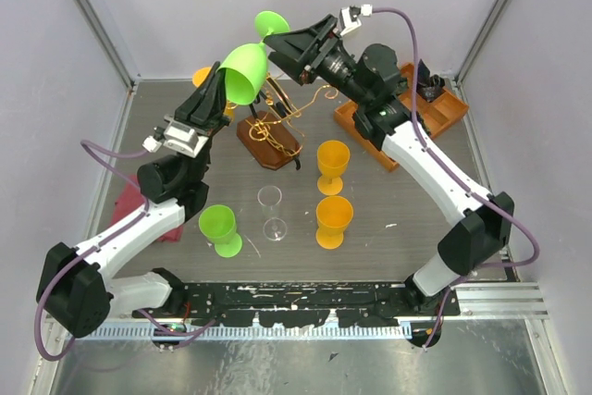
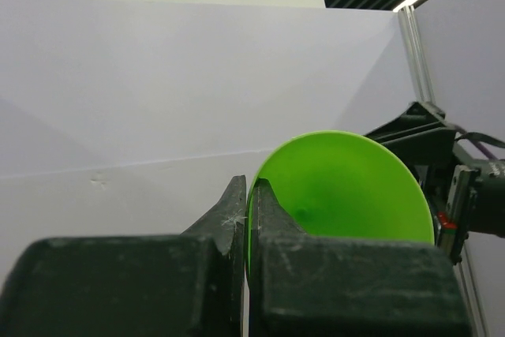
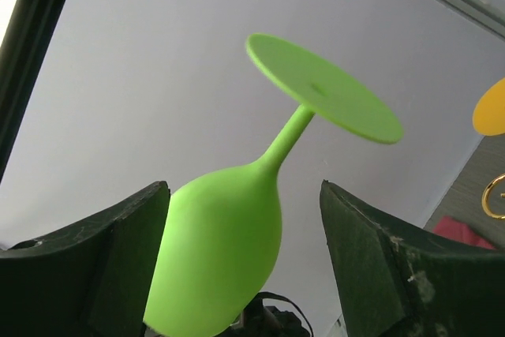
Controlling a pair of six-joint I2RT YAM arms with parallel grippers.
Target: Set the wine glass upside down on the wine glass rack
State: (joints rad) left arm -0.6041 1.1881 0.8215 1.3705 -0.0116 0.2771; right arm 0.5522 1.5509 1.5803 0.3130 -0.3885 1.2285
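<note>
Left gripper [image 2: 248, 187] is pinching the rim of the green wine glass [image 1: 246, 71], fingers clamped tight on the thin wall. Glass is hanging in the air, tilted, bowl low and foot up toward the back wall, above and just behind the wine glass rack [image 1: 270, 134]; whether it touches the gold wires I cannot tell. Right gripper [image 1: 277, 46] is reaching in from the far right, jaws spread wide on either side of the bowl just below the stem. A clear gap is showing at one finger; the other is sitting very near the bowl. Rack is standing on its brown wooden base mid-table. Two orange goblets [image 1: 333, 162], a clear wine glass [image 1: 270, 210] and a second green glass [image 1: 220, 228] are standing upright on the table nearer the arm bases. An orange tray [image 1: 435, 122] is lying at far right, partly under the right arm.
</note>
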